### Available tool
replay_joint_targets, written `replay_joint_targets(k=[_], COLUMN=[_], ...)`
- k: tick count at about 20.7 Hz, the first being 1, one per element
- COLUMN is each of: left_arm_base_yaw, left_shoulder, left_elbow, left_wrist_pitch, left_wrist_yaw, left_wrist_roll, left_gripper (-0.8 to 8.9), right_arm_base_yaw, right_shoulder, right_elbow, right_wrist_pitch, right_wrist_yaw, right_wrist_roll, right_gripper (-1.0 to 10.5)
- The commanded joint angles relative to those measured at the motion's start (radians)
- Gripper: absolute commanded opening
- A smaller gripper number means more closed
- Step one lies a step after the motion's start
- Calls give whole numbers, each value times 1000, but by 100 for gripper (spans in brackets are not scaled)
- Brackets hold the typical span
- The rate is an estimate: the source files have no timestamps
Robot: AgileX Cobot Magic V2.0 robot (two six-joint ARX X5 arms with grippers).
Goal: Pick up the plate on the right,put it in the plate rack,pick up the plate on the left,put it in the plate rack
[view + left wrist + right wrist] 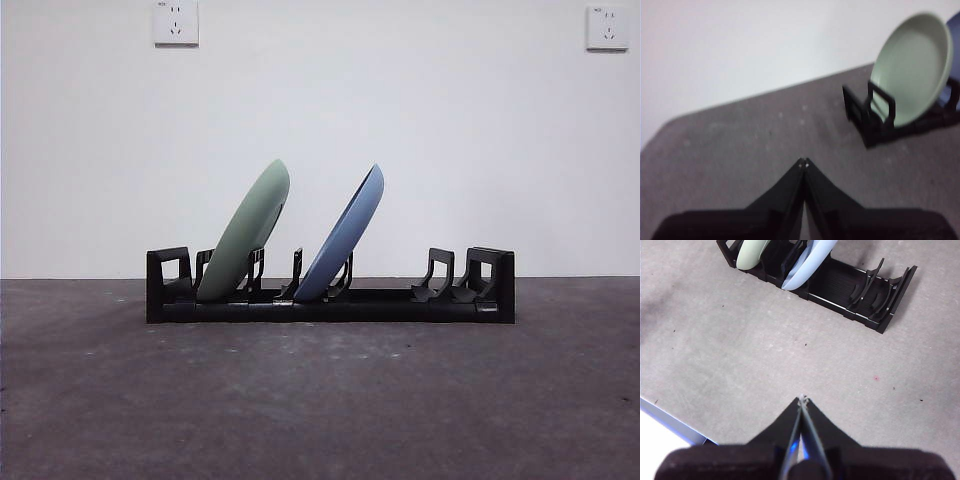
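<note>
Plate rack (330, 298) holding both plates, well apart from left gripper (803, 162) and right gripper (802, 399), jaws pressed together, empty, raised over table

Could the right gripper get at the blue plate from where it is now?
Probably yes. The right gripper is shut and empty, with only bare table between it and the blue plate, which leans in the rack with its upper rim exposed.
</note>
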Motion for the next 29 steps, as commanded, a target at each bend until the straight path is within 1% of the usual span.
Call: replay_joint_targets(k=[1,3,6,7,8,10,23,25,26,28,29], left_arm_base_yaw=[6,5,6,6,5,5,5,5,5,5,5], left_shoulder=[-59,-101,-145,-159,-163,-163,-103,-92,-87,-81,-81], left_elbow=[-69,-122,-132,-132,-132,-132,-132,-132,-132,-132,-132], left_wrist_pitch=[13,13,-88,-97,-95,-92,-92,-92,-92,-92,-92], left_wrist_yaw=[-2,-2,-3,-1,1,28,28,28,28,28,29], left_wrist_roll=[-56,-79,-84,-84,-85,-130,-129,-129,-129,-129,-129], left_gripper=[-4,-4,-4,-4,-4,-4,-4,-4,-4,-4,-4], right_arm_base_yaw=[0,0,0,0,0,0,1,-23,-43,-95,-133], right_shoulder=[2,2,2,2,2,2,6,-16,-37,-100,-148], right_elbow=[-4,-4,-4,-4,-4,-4,-4,-3,-4,-23,-62], right_wrist_pitch=[-22,-22,-22,-22,-22,-22,-22,45,93,227,323], right_wrist_yaw=[1,1,0,0,1,0,2,66,73,20,-43], right_wrist_roll=[-1,-1,-1,-1,-1,-1,-2,-66,-80,-82,-82], right_gripper=[2,2,2,2,2,2,2,2,2,2,2])
